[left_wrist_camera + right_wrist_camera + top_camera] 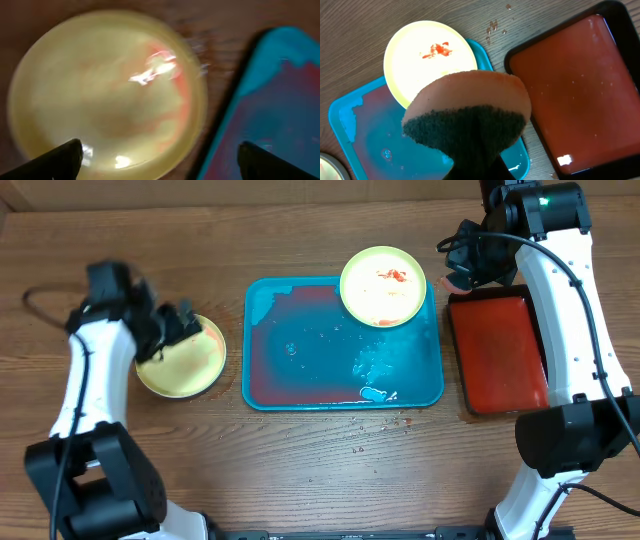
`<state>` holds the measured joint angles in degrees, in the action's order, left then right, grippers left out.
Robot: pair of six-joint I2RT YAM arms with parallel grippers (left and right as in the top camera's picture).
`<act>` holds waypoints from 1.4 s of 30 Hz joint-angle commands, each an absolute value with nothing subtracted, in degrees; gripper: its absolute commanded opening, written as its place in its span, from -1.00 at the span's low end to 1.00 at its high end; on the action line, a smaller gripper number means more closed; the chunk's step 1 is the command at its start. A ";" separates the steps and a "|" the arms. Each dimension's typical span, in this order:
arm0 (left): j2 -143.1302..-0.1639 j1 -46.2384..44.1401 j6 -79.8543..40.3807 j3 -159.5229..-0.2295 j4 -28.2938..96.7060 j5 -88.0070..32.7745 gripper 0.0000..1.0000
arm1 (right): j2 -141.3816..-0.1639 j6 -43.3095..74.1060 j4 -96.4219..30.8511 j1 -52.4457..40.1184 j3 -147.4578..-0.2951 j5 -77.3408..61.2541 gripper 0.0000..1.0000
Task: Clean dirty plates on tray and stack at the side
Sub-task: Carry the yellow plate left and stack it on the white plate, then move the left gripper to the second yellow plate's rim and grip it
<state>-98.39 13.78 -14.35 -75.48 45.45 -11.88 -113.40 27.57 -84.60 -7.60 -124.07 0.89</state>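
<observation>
Left gripper (159, 163): fingers spread wide, holding nothing. A yellow-green plate (102, 92) lies directly beneath it on the table (300, 460). The plate has an orange-red smear and the wrist view of it is blurred. The tray (280, 105) lies just to the gripper's right, apart from this plate.

Right gripper (462, 270): pinching a sponge (465, 112), orange with a dark scrub face. Below it, a second plate (427, 55) with a red smear rests on the tray's far right corner. A red tray (575, 90) lies beside it.
</observation>
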 commanded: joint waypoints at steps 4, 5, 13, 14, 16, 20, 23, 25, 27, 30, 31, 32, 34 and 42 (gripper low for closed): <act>-99.57 -3.07 -10.37 -85.38 42.68 -16.10 1.00 | -113.25 27.40 -84.38 -7.33 -124.46 1.32 -0.92; -101.10 -5.45 -10.87 -87.11 42.68 -16.01 1.00 | -113.25 27.40 -84.42 -7.33 -124.46 1.30 -0.92; -121.54 -18.46 -19.44 -110.02 50.89 -11.55 1.00 | -113.25 27.20 -85.38 -7.33 -124.46 1.13 -0.92; -123.15 -19.22 -20.60 -111.92 51.90 -10.57 1.00 | -113.25 27.20 -85.45 -7.33 -124.46 1.15 -0.92; -127.00 -21.19 -24.01 -115.85 53.67 -8.25 1.00 | -113.25 27.20 -85.60 -7.33 -124.46 1.15 -0.92; -131.96 -24.56 -32.82 -117.67 51.96 -7.90 0.92 | -113.25 26.98 -85.67 -7.33 -124.46 1.15 -0.92; -134.13 -26.39 -36.62 -117.60 51.11 -7.77 0.80 | -113.25 26.92 -85.86 -7.33 -124.46 1.17 -0.92; -135.31 -27.27 -38.74 -117.58 50.92 -6.83 0.72 | -113.25 26.57 -85.89 -7.33 -124.46 1.19 -0.92; -136.27 -27.92 -39.97 -117.45 50.30 -6.74 0.54 | -113.25 26.57 -85.89 -7.33 -124.46 1.17 -0.93; -137.71 -28.60 -43.11 -117.43 49.82 -6.61 0.24 | -113.25 26.57 -85.86 -7.33 -124.46 1.17 -0.92; -138.41 -28.73 -44.18 -117.40 49.69 -6.57 0.15 | -113.25 26.57 -85.89 -7.33 -124.46 1.17 -0.92; -139.02 -28.91 -45.58 -117.40 49.60 -6.59 0.09 | -113.25 26.57 -85.89 -7.33 -124.46 1.17 -0.92; -140.46 -29.02 -47.77 -117.40 49.56 -6.66 0.01 | -113.25 26.57 -86.04 -7.33 -124.46 1.17 -0.92; -141.51 -28.45 -46.83 -117.58 52.51 -4.01 -0.92 | -113.25 26.59 -86.26 -7.35 -124.44 1.10 -0.92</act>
<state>-139.76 -28.73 -46.89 -117.38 50.89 -7.35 -113.40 26.92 -86.50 -7.57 -124.07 0.86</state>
